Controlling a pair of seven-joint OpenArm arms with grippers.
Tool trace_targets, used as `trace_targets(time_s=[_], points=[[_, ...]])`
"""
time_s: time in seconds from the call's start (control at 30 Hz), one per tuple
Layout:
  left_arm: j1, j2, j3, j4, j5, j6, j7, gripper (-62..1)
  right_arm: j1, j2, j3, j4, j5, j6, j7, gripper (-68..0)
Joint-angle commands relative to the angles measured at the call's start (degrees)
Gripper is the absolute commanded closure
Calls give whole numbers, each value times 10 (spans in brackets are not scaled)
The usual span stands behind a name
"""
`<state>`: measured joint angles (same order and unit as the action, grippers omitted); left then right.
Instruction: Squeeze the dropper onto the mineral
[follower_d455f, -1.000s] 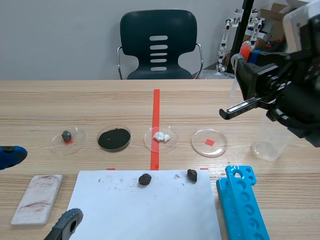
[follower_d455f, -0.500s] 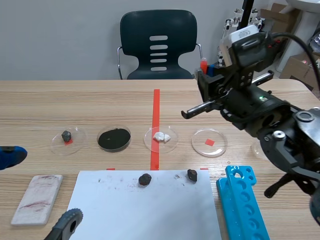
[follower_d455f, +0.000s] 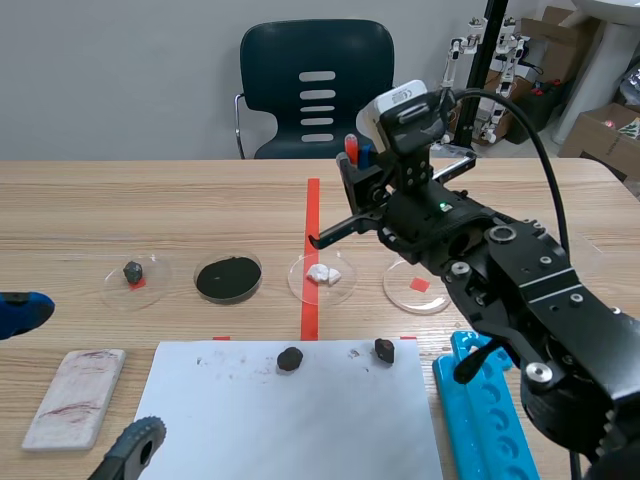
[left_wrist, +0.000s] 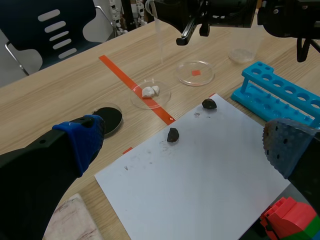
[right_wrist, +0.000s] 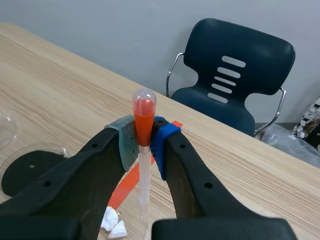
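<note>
My right gripper (follower_d455f: 357, 153) is shut on a dropper (follower_d455f: 351, 146) with a red-filled bulb, held upright above the table's middle. In the right wrist view the dropper (right_wrist: 143, 112) sits squeezed between the pads, its clear stem pointing down at the white mineral pieces (right_wrist: 113, 224). Those white pieces (follower_d455f: 322, 272) lie in a petri dish just below and left of the gripper. My left gripper (follower_d455f: 80, 380) stands open and raised at the near left, holding nothing. Two dark rocks (follower_d455f: 290, 359) (follower_d455f: 384, 349) lie on the white paper (follower_d455f: 300, 430).
A dish of black powder (follower_d455f: 229, 277), a dish with a grey rock (follower_d455f: 133, 270) and a dish with only a red mark under it (follower_d455f: 418, 285) line the row. A blue tube rack (follower_d455f: 487, 410) is at near right, a white streak tile (follower_d455f: 75, 397) at near left.
My right arm has swung left from the table's far right to above the white mineral dish, carrying the dropper. The left arm has not moved.
</note>
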<state>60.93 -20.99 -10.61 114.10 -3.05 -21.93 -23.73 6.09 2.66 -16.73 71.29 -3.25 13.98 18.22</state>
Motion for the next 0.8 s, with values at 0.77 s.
trace_targets(time_s=[0.77], points=[[-2,0,-3,7,-5,-1,-9,-623,63,-48,-2,-120,-3,-2,46,-66]])
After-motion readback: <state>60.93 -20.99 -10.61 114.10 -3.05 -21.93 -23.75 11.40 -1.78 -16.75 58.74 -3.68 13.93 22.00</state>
